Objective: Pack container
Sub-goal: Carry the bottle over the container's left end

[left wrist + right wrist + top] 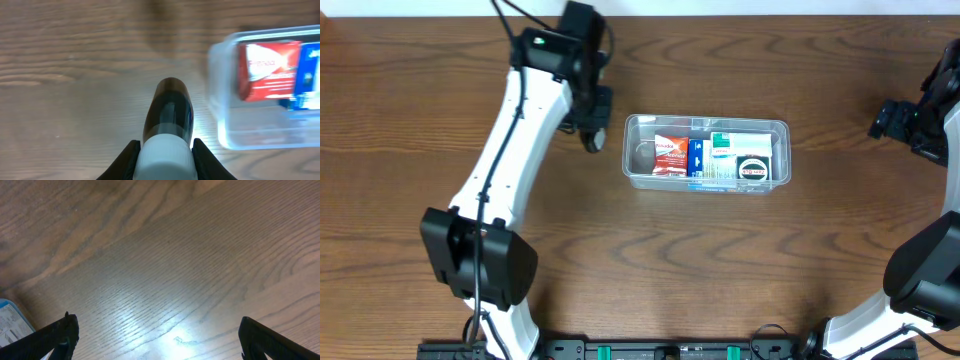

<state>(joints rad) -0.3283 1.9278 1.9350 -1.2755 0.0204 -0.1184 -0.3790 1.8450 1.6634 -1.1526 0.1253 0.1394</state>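
Observation:
The clear plastic container [706, 125] sits mid-table and holds a red box [670, 156], a blue box [696, 157] and white-and-green boxes [750, 157]. Its left end [222, 100] and the red box [270, 67] show in the left wrist view. My left gripper [592, 138] is just left of the container and is shut on a dark bottle with a white cap [167, 125]; the fingers [164, 155] clamp the cap. My right gripper [890, 120] is open and empty over bare wood far to the right [157, 335].
The wooden table [650, 260] spreads around the container. The left arm's base [480, 260] stands at the front left and the right arm's base [925, 275] at the front right.

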